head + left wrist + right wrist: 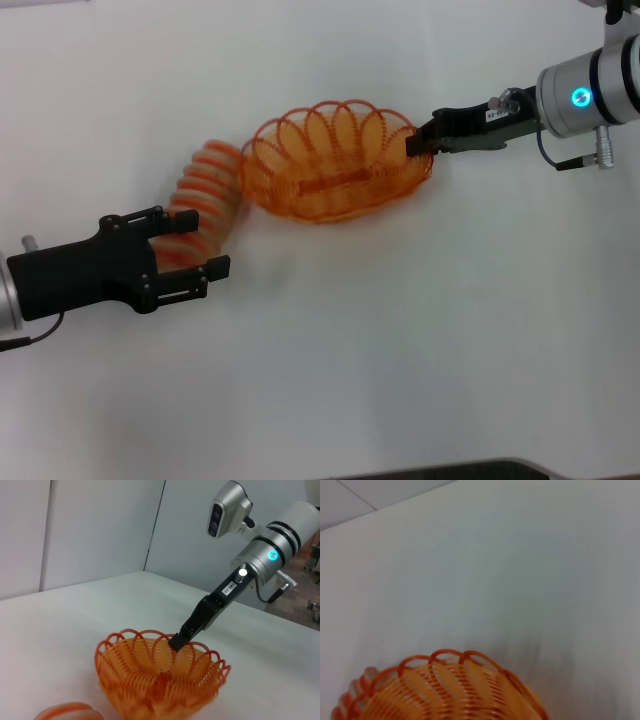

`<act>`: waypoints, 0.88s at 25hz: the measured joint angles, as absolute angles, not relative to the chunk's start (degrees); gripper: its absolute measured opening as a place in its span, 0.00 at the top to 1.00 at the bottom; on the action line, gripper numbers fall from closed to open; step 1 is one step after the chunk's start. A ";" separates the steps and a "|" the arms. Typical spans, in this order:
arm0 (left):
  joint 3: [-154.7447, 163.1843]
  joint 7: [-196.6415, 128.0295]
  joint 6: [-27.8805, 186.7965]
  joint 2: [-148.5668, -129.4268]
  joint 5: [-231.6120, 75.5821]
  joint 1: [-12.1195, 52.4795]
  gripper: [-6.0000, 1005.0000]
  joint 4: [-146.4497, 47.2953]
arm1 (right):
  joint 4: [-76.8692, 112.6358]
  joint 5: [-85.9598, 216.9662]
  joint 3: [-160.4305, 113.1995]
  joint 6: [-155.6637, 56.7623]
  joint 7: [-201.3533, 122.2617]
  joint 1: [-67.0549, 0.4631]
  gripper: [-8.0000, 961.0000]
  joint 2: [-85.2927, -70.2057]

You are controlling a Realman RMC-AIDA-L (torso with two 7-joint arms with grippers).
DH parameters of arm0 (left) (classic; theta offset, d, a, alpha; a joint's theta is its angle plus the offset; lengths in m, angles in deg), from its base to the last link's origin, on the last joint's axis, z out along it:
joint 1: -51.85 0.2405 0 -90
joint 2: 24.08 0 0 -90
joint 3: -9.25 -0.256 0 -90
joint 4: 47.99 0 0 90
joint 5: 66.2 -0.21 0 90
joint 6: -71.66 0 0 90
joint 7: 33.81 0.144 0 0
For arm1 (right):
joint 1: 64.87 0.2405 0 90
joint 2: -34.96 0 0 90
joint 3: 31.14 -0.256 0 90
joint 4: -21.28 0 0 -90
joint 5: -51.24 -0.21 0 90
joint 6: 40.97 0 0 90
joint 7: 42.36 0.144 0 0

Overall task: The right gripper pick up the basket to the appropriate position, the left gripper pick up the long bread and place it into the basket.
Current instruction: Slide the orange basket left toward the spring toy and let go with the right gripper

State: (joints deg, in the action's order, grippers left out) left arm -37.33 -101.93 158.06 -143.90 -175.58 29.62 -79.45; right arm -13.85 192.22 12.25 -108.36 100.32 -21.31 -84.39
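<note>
The orange wire basket sits mid-table, and its far rim also shows in the left wrist view and the right wrist view. My right gripper is shut on the basket's right rim. The long bread, tan with orange-red ridges, lies on the table touching the basket's left side. Its end shows in the left wrist view. My left gripper is open, and its fingers hover above the bread's near end.
The white tabletop stretches around both things. A dark edge runs along the table's front. In the left wrist view, pale wall panels stand behind the table.
</note>
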 joint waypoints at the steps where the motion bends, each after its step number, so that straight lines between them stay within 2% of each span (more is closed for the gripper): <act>1: -37.33 -101.93 158.06 -143.88 -175.58 29.61 0.24 -79.45 | -13.81 192.22 12.27 -108.36 100.34 -21.29 0.91 -84.39; 8: -37.33 -101.93 158.06 -143.86 -175.71 29.54 0.24 -79.45 | -13.79 192.01 12.09 -108.72 100.37 -21.20 0.79 -84.39; 22: -36.68 -102.14 158.06 -143.69 -175.70 29.53 0.24 -79.45 | -15.86 189.29 11.26 -111.71 99.66 -22.55 0.34 -83.98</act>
